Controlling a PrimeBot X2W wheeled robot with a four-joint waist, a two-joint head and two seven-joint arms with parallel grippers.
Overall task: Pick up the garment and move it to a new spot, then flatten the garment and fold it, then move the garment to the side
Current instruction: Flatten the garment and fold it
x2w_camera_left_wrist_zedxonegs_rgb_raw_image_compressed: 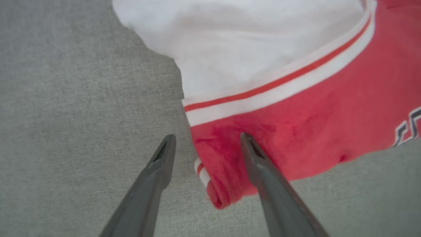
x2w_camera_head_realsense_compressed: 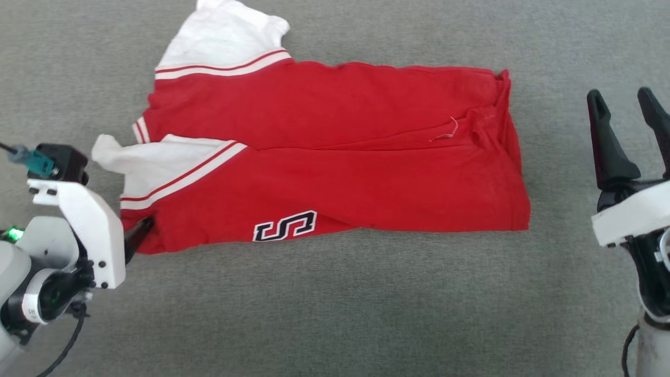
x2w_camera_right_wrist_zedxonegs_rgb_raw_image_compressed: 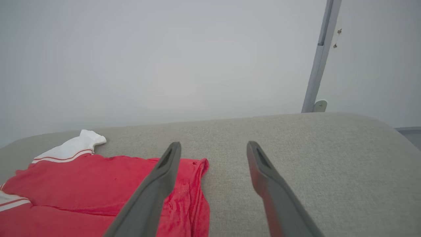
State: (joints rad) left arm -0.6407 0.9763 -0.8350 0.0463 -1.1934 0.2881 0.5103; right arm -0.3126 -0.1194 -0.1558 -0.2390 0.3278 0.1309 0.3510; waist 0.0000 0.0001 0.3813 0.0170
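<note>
Lying lengthwise across the grey fabric surface, the garment is folded into a long red band, with 2 white sleeves at the head view's left end and a bunched red edge at the right end. The upper sleeve sticks out toward the top of that view. The lower sleeve lies over the red cloth, its red-and-white striped trim running diagonally. A black, white-edged letter shows near the fold's lower edge, and a pale loose thread curls near the right end.

The left gripper sits at the garment's lower-left corner with its jaws spread wide and nothing pinched. In the left wrist view, 1 finger is over bare grey fabric, the other is over the red cloth, and the rolled corner of the garment sits between them. In the head view, a dark fingertip of this gripper shows right at that same corner, below the lower sleeve's trim.

The right gripper stands well apart from the garment, off its right end, its 2 fingers pointing up the head view, spread wide and holding nothing. In the right wrist view, 1 finger crosses in front of the bunched red end of the garment. Behind the surface's rounded far edge rise a plain pale wall and a slim grey pole.
</note>
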